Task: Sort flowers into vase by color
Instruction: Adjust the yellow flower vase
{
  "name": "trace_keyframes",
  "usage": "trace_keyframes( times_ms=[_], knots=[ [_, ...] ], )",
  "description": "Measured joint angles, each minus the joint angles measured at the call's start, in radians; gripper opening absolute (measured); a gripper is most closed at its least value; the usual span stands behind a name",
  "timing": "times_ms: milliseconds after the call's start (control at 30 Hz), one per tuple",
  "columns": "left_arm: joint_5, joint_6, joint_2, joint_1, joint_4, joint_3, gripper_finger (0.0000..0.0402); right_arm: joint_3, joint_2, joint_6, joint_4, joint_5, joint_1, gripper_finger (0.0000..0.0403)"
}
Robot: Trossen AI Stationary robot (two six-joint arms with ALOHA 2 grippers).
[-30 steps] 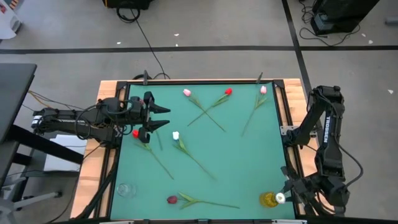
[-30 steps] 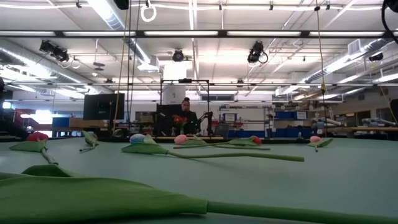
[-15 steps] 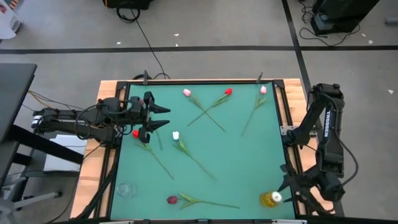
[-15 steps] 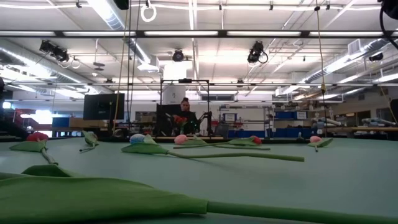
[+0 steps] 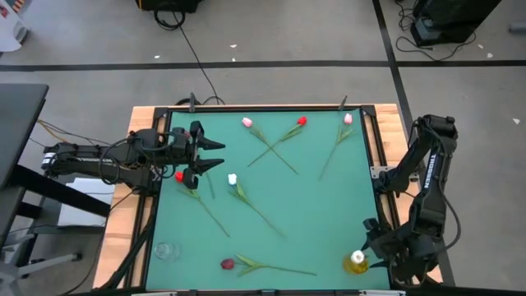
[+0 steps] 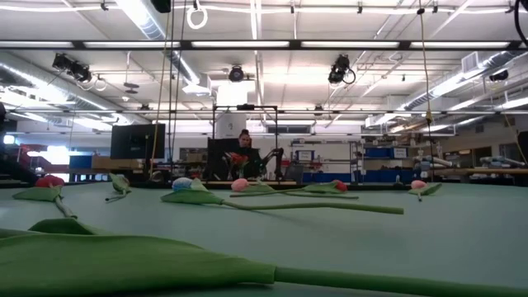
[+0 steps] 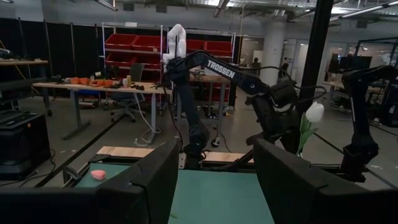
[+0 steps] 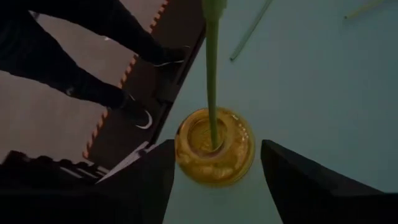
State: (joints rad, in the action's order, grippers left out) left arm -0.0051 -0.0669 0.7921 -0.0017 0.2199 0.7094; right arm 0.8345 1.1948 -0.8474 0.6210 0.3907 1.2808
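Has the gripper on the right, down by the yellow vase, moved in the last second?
Yes. The right gripper has come down over the yellow vase and is opening, leaving the white flower standing in it.

Eight flowers (image 5: 267, 143); two vases (image 5: 357, 263).

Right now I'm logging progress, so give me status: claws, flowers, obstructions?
Right claw open above yellow vase, white tulip's stem standing in it. Left claw open, waiting near red tulip. Nothing blocking.
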Motion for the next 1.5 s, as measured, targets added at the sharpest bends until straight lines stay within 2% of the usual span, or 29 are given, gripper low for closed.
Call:
trace_keyframes(
  times_ms=[200,300,533,833,1033,1300,1500],
  knots=[
    [0.000,0.000,0.000,0.000,0.000,0.000,0.0213,0.001,0.052,0.011,-0.011,-0.018,-0.001,0.0307],
    [0.000,0.000,0.000,0.000,0.000,0.000,0.0213,0.001,0.082,0.011,-0.017,-0.018,-0.001,0.0314],
    [0.000,0.000,0.000,0.000,0.000,0.000,0.0213,0.002,0.138,0.010,-0.033,-0.015,-0.023,0.0275],
    [0.000,0.000,0.000,0.000,0.000,0.000,0.0213,0.002,0.120,0.012,-0.089,-0.014,-0.042,0.0223],
    [0.000,0.000,0.000,0.000,0.000,0.000,0.0213,0.001,0.116,0.010,-0.097,-0.016,-0.041,0.0229],
    [0.000,0.000,0.000,0.000,0.000,0.000,0.0213,0.001,0.116,0.038,-0.120,0.012,-0.063,0.0273],
    [0.000,0.000,0.000,0.000,0.000,0.000,0.0213,0.001,0.126,0.090,-0.127,-0.039,-0.082,0.0257]
  ],
)
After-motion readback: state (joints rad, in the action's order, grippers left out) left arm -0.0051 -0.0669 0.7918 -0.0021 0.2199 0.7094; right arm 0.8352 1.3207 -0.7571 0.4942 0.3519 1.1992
